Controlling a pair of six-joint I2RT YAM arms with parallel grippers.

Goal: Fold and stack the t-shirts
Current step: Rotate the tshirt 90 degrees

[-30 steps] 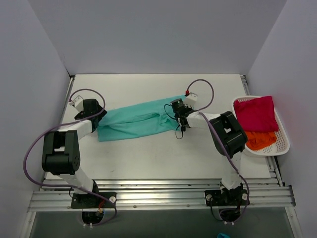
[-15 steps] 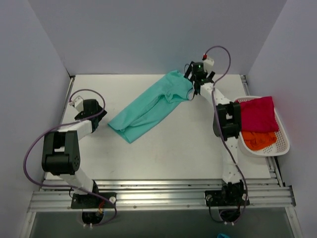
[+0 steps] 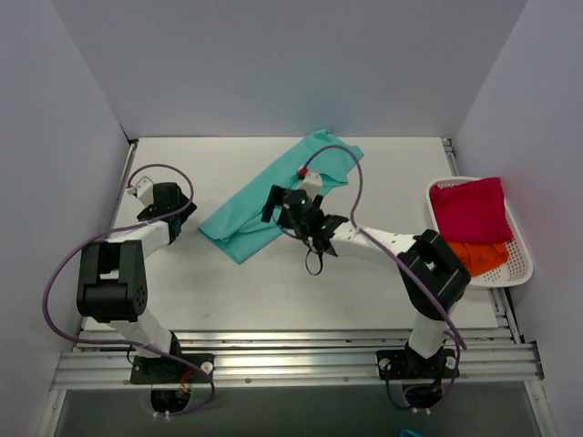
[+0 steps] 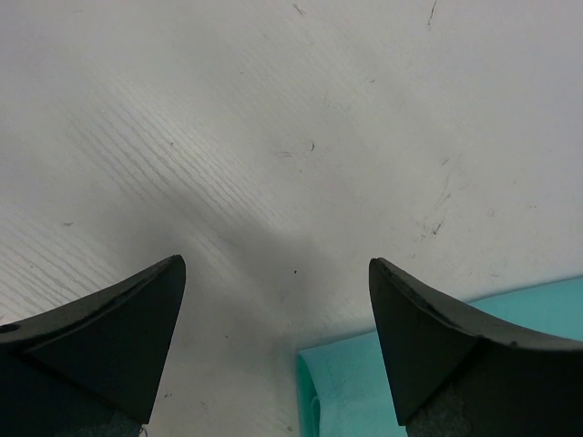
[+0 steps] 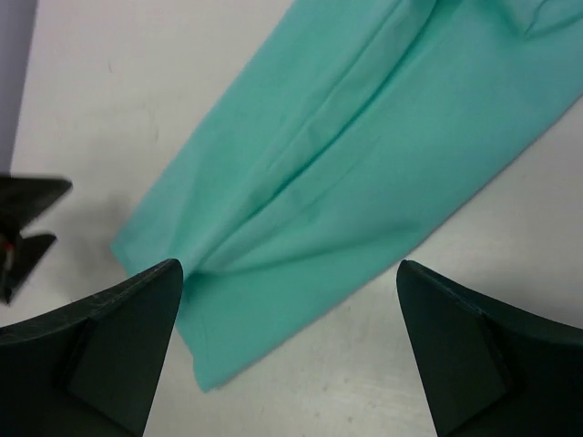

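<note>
A teal t-shirt point(image 3: 273, 196) lies folded into a long strip, running diagonally from the far middle of the table down to the left. My right gripper point(image 3: 273, 205) hangs open above its lower half; in the right wrist view the teal t-shirt point(image 5: 364, 137) fills the space under the right gripper point(image 5: 289, 264), with nothing held. My left gripper point(image 3: 175, 221) is open low over the bare table at the left. A corner of the teal t-shirt point(image 4: 364, 391) shows near the left gripper point(image 4: 276, 264). A crimson-pink t-shirt point(image 3: 469, 208) and an orange t-shirt point(image 3: 478, 257) lie in the basket.
A white mesh basket point(image 3: 519, 264) stands at the table's right edge. Grey walls close in the left, back and right sides. A metal rail point(image 3: 291, 350) runs along the near edge by the arm bases.
The right gripper, shut on the teal t-shirt's right end, swung it to the far side, let go and came back over the shirt's middle. The shirt now lies diagonal. Left arm unmoved.
</note>
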